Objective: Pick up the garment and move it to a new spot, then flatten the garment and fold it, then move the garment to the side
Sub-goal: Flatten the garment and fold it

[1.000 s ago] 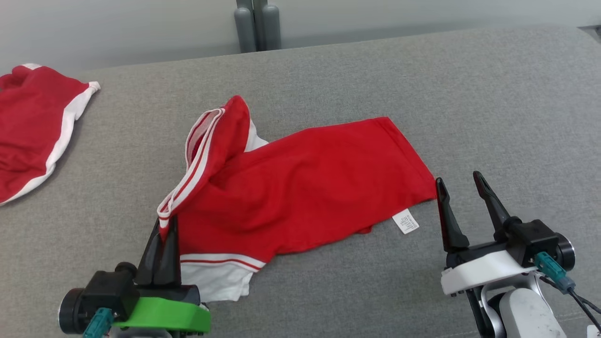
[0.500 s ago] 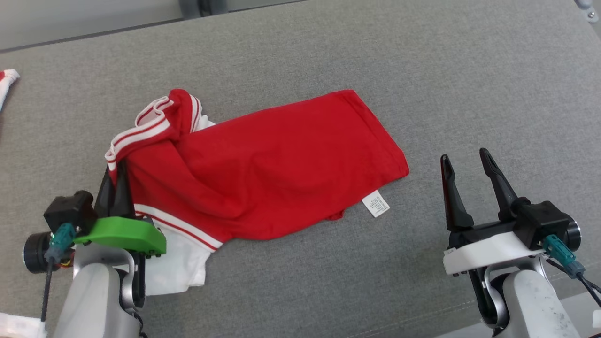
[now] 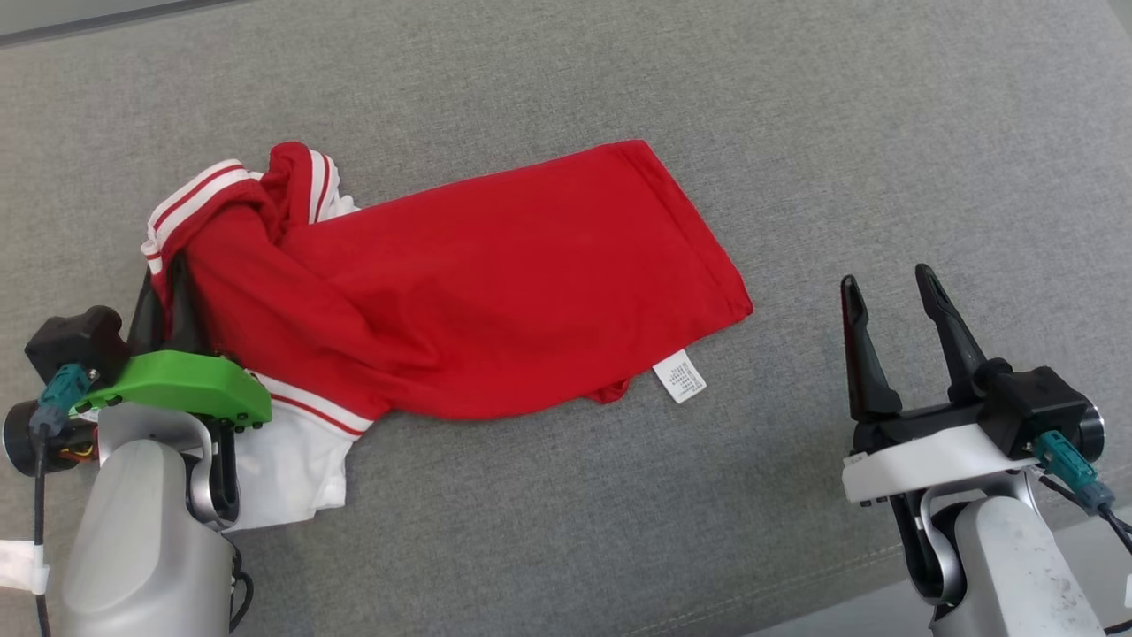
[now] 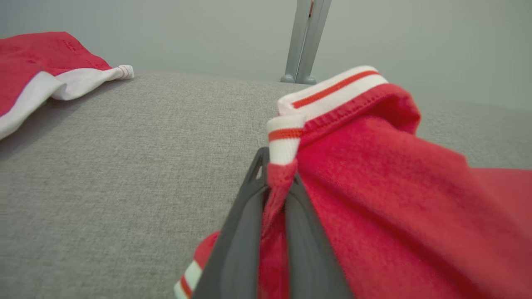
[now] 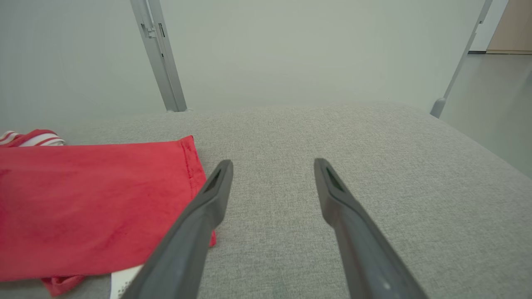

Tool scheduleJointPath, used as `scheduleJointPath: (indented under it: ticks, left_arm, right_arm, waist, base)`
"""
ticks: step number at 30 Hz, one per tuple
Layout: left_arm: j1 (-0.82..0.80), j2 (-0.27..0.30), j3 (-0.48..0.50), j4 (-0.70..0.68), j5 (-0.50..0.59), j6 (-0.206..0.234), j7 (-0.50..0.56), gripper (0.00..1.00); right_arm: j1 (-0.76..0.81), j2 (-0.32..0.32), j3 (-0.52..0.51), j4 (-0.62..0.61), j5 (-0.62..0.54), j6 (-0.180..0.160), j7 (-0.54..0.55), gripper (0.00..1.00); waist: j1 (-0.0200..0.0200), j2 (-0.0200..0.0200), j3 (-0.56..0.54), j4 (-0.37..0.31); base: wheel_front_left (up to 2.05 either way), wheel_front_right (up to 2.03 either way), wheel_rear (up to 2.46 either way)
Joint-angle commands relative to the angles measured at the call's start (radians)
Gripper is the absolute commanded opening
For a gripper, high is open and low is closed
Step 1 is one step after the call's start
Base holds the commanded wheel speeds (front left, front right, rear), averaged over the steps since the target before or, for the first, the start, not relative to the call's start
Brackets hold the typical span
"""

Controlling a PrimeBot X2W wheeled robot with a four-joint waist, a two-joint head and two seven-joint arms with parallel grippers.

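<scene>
Grey cushion point(image 3: 884, 133): garment point(image 3: 495, 283) hem within tight left pincer point(image 3: 164, 296); right pincer point(image 3: 887, 281) wide, empty, nearby.

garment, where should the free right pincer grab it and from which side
Grip the hemmed corner of the garment nearest the right pincer, coming in from the right, low along the surface. That edge lies flat and points at the open jaws. The left pincer pinches the striped end, so pulling the two ends apart would likely flatten it.
</scene>
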Motion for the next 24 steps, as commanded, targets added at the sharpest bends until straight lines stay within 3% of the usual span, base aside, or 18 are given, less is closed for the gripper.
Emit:
scheduleJointPath:
  ticks: [1, 12, 24]
  left_arm:
    - [-0.007, -0.003, 0.007, -0.003, -0.007, -0.005, -0.007, 1.00]
    - [0.173, -0.063, 0.068, -0.216, 0.010, -0.036, -0.006, 1.00]
    - [0.398, -0.103, 0.045, -0.359, 0.031, -0.037, -0.007, 1.00]
  right_arm:
    - [-0.004, -0.002, -0.011, 0.004, -0.013, 0.000, -0.003, 1.00]
    - [0.020, -0.002, -0.144, 0.020, -0.056, 0.000, -0.003, 1.00]
    - [0.052, -0.002, -0.099, 0.023, -0.069, 0.000, -0.003, 1.00]
  waist:
    - [0.0000, 0.0000, -0.010, 0.015]
    - [0.0000, 0.0000, -0.088, 0.084]
    - [0.0000, 0.0000, -0.209, 0.146]
  base:
    - [0.00, 0.00, 0.00]
    - [0.00, 0.00, 0.00]
    - [0.00, 0.00, 0.00]
